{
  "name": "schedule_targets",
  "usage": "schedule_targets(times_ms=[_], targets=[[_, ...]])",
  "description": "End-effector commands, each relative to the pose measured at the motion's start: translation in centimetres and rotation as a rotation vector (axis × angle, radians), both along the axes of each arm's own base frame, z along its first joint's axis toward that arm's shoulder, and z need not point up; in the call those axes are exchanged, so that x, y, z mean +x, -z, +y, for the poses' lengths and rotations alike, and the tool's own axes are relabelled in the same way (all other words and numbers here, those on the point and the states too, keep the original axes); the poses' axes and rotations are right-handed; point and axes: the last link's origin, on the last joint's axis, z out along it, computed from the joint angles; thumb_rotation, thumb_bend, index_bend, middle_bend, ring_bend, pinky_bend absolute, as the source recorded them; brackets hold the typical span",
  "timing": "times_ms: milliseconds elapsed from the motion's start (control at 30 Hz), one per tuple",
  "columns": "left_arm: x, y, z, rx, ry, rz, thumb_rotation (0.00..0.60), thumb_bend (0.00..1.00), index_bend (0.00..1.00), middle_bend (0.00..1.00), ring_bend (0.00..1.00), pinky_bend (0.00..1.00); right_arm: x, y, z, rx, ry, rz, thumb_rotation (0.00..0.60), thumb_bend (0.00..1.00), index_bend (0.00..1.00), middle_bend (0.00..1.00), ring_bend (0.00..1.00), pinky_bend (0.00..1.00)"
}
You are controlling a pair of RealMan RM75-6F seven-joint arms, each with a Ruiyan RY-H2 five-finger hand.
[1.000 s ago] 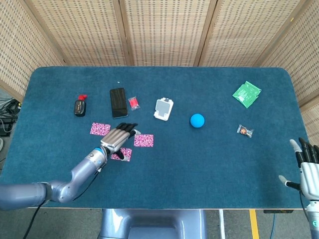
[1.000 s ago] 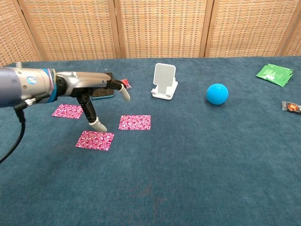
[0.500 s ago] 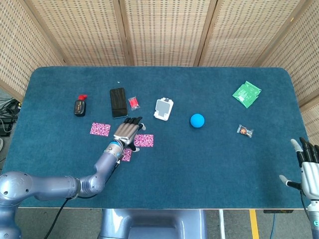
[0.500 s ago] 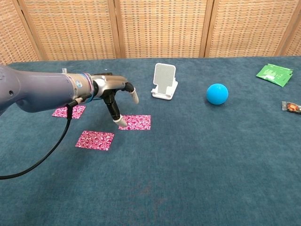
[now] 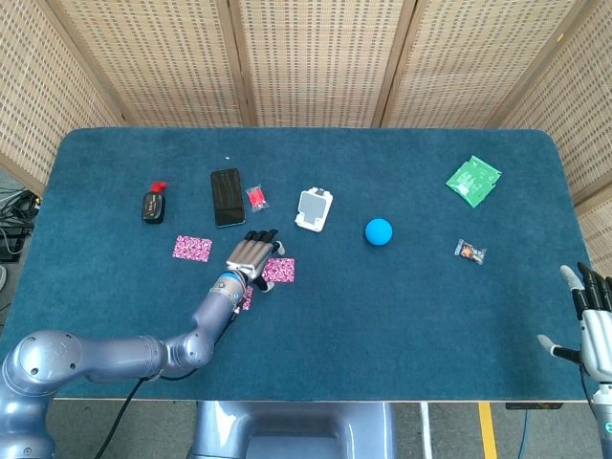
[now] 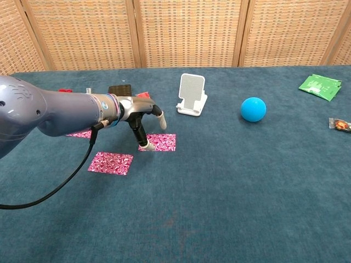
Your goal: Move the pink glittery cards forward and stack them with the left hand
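- Pink glittery cards lie flat on the table, three of them, all apart. Taking the white phone stand as my landmark, the nearest card sits well toward me and to the left of it.
- I have the left hand out between that card and the stand, holding nothing. Its fingers point forward and one fingertip is down on the near-left corner of the middle card, which lies nearer to me than the stand, a little left.
- The third card is far left of the stand; the chest view hides most of it behind my forearm.
- I judge these cards thin, light and fairly stiff, lying flush on the nap, so pinching an edge looks hard. Pressing down on a face and sliding seems the better hold, though the cloth will likely drag and could spin a card pushed from a corner.
- My right hand waits at the near right table edge, far from the stand, fingers spread and empty.
- The table is covered in dark blue felt. Behind the stand, woven wicker screens close off the room.
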Motion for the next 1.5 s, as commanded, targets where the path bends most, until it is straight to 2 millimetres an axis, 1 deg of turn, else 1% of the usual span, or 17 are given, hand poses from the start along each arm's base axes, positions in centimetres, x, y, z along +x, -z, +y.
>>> schedule_targets(times_ms=[33,433,567,767,967,1133,1233,1500], targets=[[-0.2,0.2,0.0,0.002,-0.005,0.002,0.600,0.29,0.27,0.00,0.00,0.00,0.0,0.0,0.0,0.002,0.001,0.000,0.600,0.00,0.00,0.00,0.00,0.00],[-0.6,0.6,0.3,0.027,-0.014,0.000,0.600,0.28,0.29,0.00,0.00,0.00,-0.1,0.0,0.0,0.000,0.003,-0.001,0.600,0.00,0.00,0.00,0.00,0.00],[-1.0,1.2,0.1,0.021,-0.030,0.003,0.600,0.28,0.29,0.00,0.00,0.00,-0.1,-0.1,-0.1,0.001,0.006,-0.002,0.600,0.00,0.00,0.00,0.00,0.00],[-1.0,1.6,0.1,0.031,-0.027,-0.007,0.600,0.28,0.31,0.00,0.00,0.00,-0.2,0.0,-0.1,0.001,0.007,-0.001,0.600,0.00,0.00,0.00,0.00,0.00],[-1.2,2.0,0.1,0.054,-0.040,-0.009,0.600,0.28,0.37,0.00,0.00,0.00,-0.2,0.0,-0.1,0.002,0.008,-0.003,0.600,0.00,0.00,0.00,0.00,0.00],[-1.4,2.1,-0.1,0.072,-0.035,-0.015,0.600,0.28,0.48,0.00,0.00,0.00,-0.2,-0.1,-0.1,0.001,0.007,-0.004,0.600,0.00,0.00,0.00,0.00,0.00],[-1.7,2.2,-0.2,0.072,-0.039,-0.019,0.600,0.28,0.51,0.00,0.00,0.00,-0.2,-0.1,-0.1,0.002,0.006,-0.004,0.600,0.00,0.00,0.00,0.00,0.00],[-1.7,2.0,-0.1,0.093,-0.032,-0.023,0.600,0.28,0.55,0.00,0.00,0.00,-0.1,-0.1,0.0,0.004,0.004,-0.004,0.600,0.00,0.00,0.00,0.00,0.00]])
